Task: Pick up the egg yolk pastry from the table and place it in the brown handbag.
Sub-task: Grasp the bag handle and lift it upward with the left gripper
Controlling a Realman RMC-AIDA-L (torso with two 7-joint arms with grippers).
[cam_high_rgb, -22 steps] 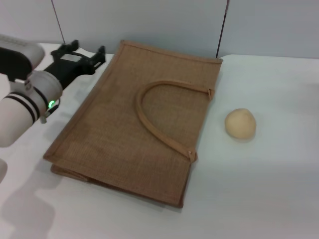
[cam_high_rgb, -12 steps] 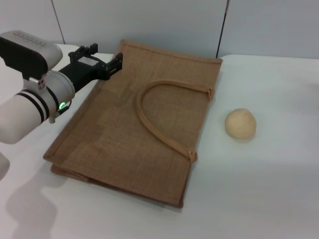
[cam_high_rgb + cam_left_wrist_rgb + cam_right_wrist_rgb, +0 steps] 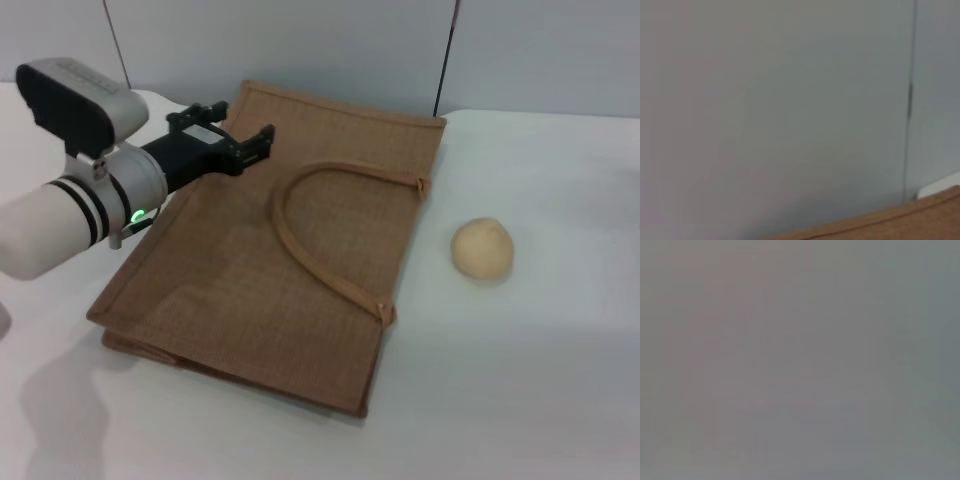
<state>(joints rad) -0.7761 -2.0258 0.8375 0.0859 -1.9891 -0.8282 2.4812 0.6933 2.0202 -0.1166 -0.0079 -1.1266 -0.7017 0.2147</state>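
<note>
left gripper point(image 3: 238, 143) hangs over the far-left part of the brown handbag point(image 3: 300, 270), fingers spread apart with nothing between them. i read it as heading for the handle point(image 3: 300, 245) or the bag mouth, to open it up. right arm is out of the head view and its wrist camera shows only blank grey, so i have no read on where it sits.

handbag lies flat on the table point(image 3: 560, 380), one looped handle arching across its top face, mouth edge facing the pastry side. egg yolk pastry point(image 3: 482, 249) sits on the bare table just beside that edge, apart from it, untouched.

left wrist view gives me mostly wall and a strip of the bag's rim point(image 3: 900, 216), no fingers, so i steer off the head view alone.

risks as i judge them:
- bag is collapsed; with no opening the pastry has nowhere to go and would just rest on top.
- pinching woven cloth along with the handle could drag the whole bag and nudge the pastry.
- pastry is round and looks soft; a hard squeeze may crush it, a glancing touch may roll it away.
</note>
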